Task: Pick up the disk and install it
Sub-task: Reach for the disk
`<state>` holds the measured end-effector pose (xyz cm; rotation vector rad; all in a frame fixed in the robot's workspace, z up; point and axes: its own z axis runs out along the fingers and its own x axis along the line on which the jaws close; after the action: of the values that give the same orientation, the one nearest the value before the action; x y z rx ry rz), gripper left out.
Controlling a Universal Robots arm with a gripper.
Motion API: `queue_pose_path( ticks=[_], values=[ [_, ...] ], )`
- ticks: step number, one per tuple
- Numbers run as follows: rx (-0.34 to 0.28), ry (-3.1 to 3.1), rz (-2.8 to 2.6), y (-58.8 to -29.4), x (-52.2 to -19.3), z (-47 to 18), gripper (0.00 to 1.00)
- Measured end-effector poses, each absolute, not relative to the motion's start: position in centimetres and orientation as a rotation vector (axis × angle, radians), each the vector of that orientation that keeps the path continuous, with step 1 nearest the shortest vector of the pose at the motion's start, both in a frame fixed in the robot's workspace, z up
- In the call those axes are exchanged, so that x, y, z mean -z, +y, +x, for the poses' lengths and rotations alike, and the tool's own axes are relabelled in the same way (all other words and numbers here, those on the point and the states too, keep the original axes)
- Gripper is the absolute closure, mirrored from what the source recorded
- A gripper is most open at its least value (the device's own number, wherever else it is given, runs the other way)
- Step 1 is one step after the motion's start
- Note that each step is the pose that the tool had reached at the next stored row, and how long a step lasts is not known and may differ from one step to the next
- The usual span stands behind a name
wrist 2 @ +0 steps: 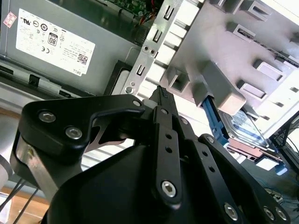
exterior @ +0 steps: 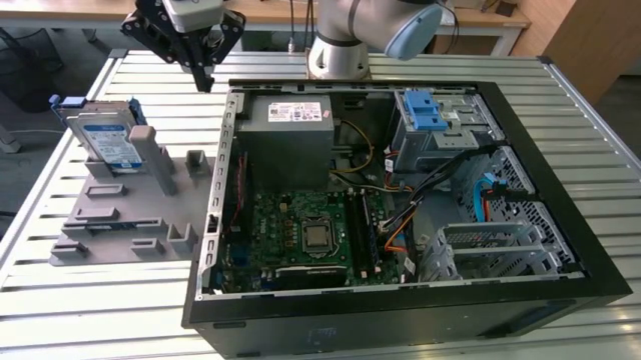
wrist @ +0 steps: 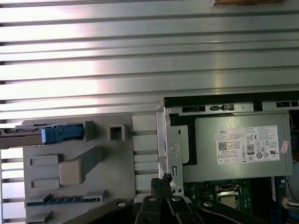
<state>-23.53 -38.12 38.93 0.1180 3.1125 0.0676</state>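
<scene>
On the grey holder (exterior: 120, 225) at the exterior view's left, the disk (exterior: 108, 139) stands on edge, ungrasped. Above the table (exterior: 60, 315), the claw (exterior: 204, 79) hangs clenched and empty, near a corner of the open computer case (exterior: 401, 322).

In the exterior view the lower edge of the disk (exterior: 108, 139) is hidden by the grey holder (exterior: 120, 225), and the arm (exterior: 346, 34) and the top of the pincer (exterior: 206, 81) are cut off by the upper edge. In the first wrist view the disk (wrist: 53, 134) is seen edge-on and cut off at the picture's edge. In the second wrist view most of the disk (wrist 2: 245, 126) is covered by the holder's post and the pincer's black links.
</scene>
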Motion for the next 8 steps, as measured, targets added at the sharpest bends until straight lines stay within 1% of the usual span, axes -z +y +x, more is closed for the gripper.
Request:
queue_pose_path(
  ticks=[8],
  values=[
    [-0.067, 3.120, 0.119, -38.04, -38.93, -24.54, 0.89]
  ],
)
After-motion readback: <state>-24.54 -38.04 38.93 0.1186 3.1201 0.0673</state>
